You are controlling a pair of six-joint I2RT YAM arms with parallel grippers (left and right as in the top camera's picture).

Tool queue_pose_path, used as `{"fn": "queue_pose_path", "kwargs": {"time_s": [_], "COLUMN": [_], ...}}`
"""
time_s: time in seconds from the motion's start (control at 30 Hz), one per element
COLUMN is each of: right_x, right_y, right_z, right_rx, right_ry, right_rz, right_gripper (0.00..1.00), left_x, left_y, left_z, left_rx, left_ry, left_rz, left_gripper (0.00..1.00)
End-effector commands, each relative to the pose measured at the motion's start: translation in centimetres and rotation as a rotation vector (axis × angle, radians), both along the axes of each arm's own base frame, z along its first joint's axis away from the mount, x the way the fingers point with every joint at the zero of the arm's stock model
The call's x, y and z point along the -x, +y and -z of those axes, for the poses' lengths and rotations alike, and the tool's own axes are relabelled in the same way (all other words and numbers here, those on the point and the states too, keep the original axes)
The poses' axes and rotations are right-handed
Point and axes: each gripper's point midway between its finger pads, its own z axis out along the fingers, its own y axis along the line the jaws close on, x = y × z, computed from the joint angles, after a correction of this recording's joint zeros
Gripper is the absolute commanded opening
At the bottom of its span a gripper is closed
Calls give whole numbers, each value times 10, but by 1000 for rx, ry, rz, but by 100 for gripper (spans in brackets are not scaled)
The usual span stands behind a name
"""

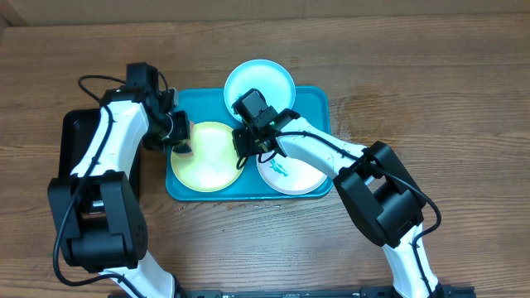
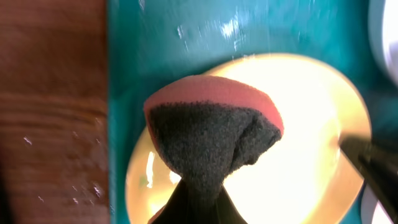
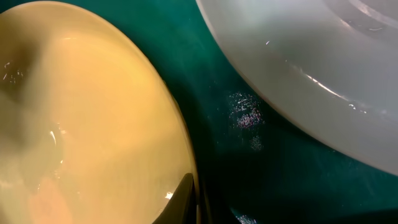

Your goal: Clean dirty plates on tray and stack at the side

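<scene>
The teal tray holds a yellow-green plate at its left, a white plate with a blue-green smear at its right, and a light blue plate overhanging its far rim. My left gripper is shut on a pink sponge with a dark scrub face, which sits over the yellow-green plate's left part. My right gripper is shut on that plate's right rim. In the right wrist view its jaws pinch the plate's edge.
A narrow black tray lies left of the teal tray, under the left arm. Wooden tabletop surrounds everything. In the right wrist view a pale plate lies close beyond the teal tray floor.
</scene>
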Motion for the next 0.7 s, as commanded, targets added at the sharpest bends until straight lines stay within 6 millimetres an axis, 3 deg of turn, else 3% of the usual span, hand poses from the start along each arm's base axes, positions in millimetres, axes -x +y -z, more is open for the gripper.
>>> {"fn": "queue_pose_path", "kwargs": {"time_s": [0.0, 0.3, 0.5, 0.67], "right_x": [-1, -1, -1, 0], "right_y": [-11, -11, -11, -12], "right_z": [18, 18, 18, 19], "right_rx": [52, 52, 52, 56], "right_ry": [11, 10, 11, 16], "right_rz": [10, 10, 10, 10], "right_gripper": [4, 4, 4, 4], "left_x": [9, 25, 38, 43], "left_y": [-10, -13, -30, -22], "left_z": [7, 13, 37, 54], "left_rx": [28, 27, 48, 3], "left_ry": [56, 124, 153, 141], "left_rz": [22, -14, -11, -16], "left_gripper": [4, 4, 4, 4]}}
